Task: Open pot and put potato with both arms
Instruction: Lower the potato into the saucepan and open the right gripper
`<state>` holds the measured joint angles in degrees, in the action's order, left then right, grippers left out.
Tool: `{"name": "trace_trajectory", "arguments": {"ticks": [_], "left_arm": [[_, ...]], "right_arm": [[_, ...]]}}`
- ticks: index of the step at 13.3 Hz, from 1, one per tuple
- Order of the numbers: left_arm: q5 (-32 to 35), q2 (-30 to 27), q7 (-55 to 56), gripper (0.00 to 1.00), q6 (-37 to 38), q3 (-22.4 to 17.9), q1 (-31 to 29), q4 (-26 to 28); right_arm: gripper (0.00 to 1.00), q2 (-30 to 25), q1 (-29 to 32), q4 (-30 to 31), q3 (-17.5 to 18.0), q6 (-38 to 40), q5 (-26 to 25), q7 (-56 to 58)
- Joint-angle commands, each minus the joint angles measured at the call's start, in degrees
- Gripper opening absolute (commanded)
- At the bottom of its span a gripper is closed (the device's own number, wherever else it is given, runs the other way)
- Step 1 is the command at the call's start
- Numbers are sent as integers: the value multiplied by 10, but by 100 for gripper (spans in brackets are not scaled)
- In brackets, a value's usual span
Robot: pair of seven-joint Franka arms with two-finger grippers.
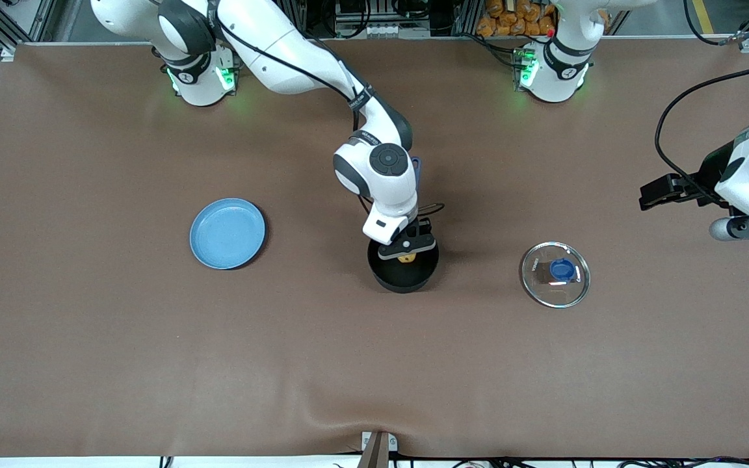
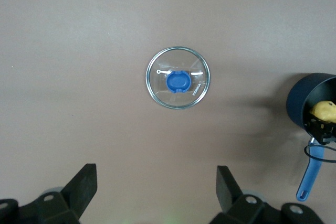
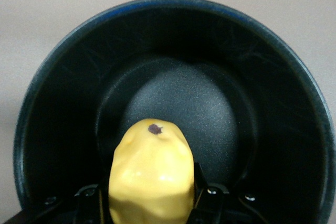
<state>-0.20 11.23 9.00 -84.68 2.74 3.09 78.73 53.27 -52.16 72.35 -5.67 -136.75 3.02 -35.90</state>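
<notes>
The black pot (image 1: 390,278) stands uncovered in the middle of the table, and its blue handle (image 2: 310,174) is mostly hidden under the right arm in the front view. My right gripper (image 1: 407,249) is shut on the yellow potato (image 1: 406,258) and holds it inside the pot's mouth. The right wrist view shows the potato (image 3: 151,171) between my fingers above the pot's black bottom (image 3: 210,93). The glass lid (image 1: 555,274) with its blue knob lies flat on the table beside the pot, toward the left arm's end. My left gripper (image 1: 657,193) is open and empty, raised above the table by the lid (image 2: 178,78).
A flat light-blue plate (image 1: 227,233) lies on the brown table toward the right arm's end. The left wrist view also shows the pot (image 2: 304,103) with the potato (image 2: 324,110) at one edge.
</notes>
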Motion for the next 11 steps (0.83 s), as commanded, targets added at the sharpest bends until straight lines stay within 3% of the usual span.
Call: {"name": "trace_trajectory", "arguments": {"ticks": [1, 5, 8, 10, 11], "left_arm": [[-2, -6, -14, 100, 13, 1, -3, 1], [-2, -6, -14, 100, 13, 1, -3, 1], [-2, -6, -13, 100, 13, 1, -3, 1], [-2, -6, -13, 100, 12, 1, -4, 1], [-2, -6, -13, 100, 13, 1, -3, 1]], "right_arm": [[30, 13, -6, -22, -7, 1, 2, -11], [31, 11, -5, -22, -7, 2, 2, -10], [49, 9, -5, -21, -7, 5, 2, -10], [53, 10, -4, -21, -7, 5, 2, -10], [61, 9, -4, -21, -7, 5, 2, -10]]}}
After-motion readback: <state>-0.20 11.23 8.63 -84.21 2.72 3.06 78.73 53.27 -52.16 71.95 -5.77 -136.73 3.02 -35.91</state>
